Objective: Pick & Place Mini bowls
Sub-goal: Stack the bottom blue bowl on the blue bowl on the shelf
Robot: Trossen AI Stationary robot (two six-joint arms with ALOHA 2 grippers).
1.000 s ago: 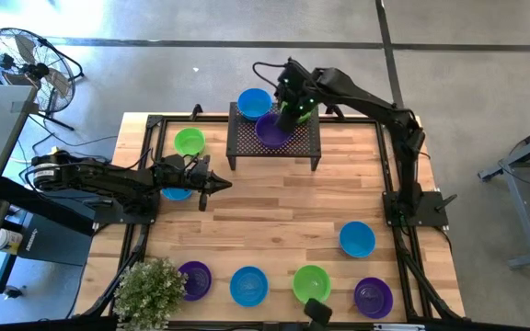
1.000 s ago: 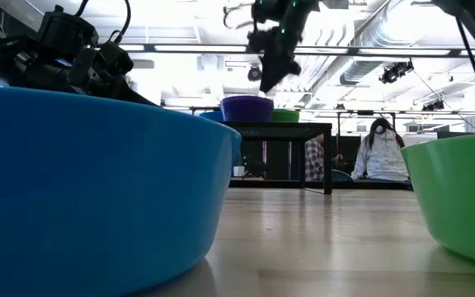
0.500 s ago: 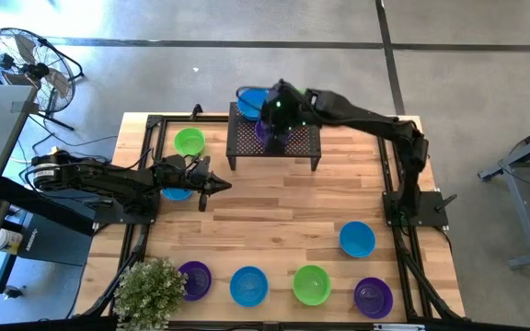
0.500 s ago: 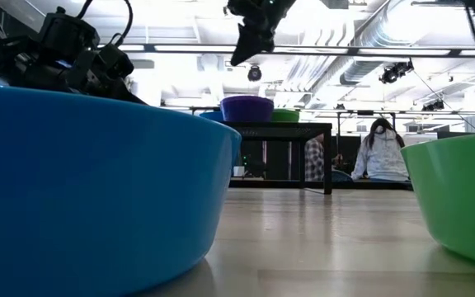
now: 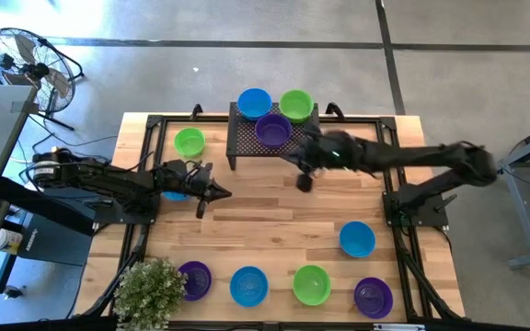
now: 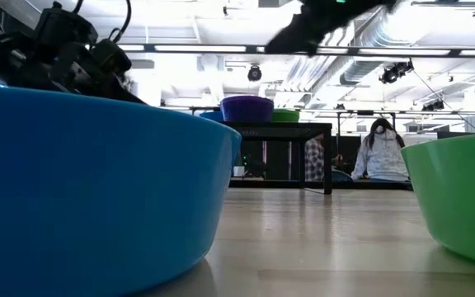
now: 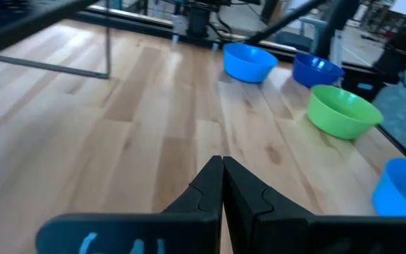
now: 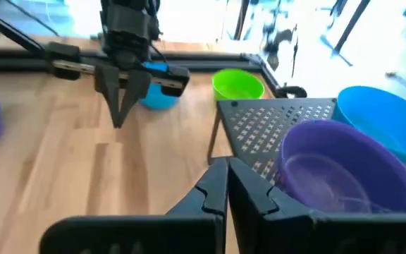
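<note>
Left tool [image 5: 212,191] sits clenched and empty over the table [image 5: 274,221], while three mini bowls [image 5: 273,131] are up on the black rack [image 5: 247,140]. Right tool [image 5: 305,181], clenched on nothing, hangs just beside the rack; seven bowls wait below, so plenty is left.

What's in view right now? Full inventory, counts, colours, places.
Bowls on rack: 3, blue, green, purple; black perforated rack at table's far edge.
Far-left bowls: 2, green beside the rack, blue partly under the left arm.
Near-edge bowls: 4, purple, blue, green, purple.
Right-side bowl: 1, blue.
Plant: 1, green, near-left corner.
Fan: 1, black, floor at far left.
People: 2, in the room behind the table.
Left gripper: shut, empty, left of centre.
Right gripper: shut, empty, in front of the rack.
</note>
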